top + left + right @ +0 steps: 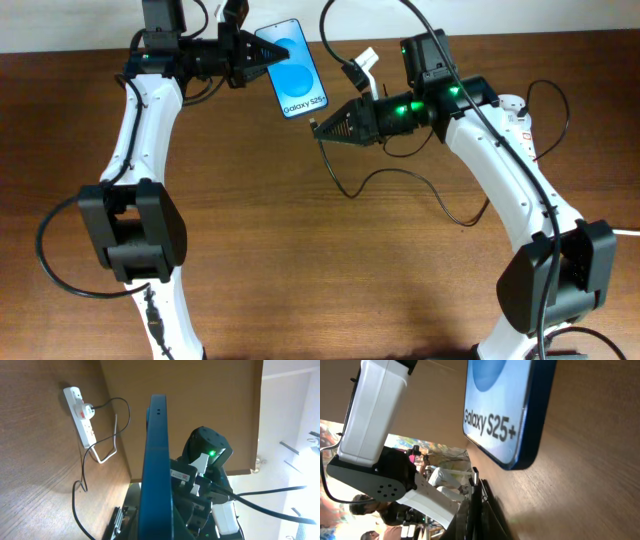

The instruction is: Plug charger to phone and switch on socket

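My left gripper (262, 55) is shut on the phone (291, 67) and holds it above the table, its blue "Galaxy S25+" screen up. The phone shows edge-on in the left wrist view (159, 465) and large in the right wrist view (507, 407). My right gripper (322, 127) is shut on the charger's plug tip (475, 476), which points at the phone's lower end, a short gap away. The thin black charger cable (400, 185) curls over the table to the white socket (80, 414), which the right arm mostly hides in the overhead view.
A white adapter (88, 410) sits plugged into the socket, whose thick white cord (111, 442) loops beside it. The table's far edge (117, 435) runs just past the socket. Brown wooden tabletop (320, 270) lies in front of both arms.
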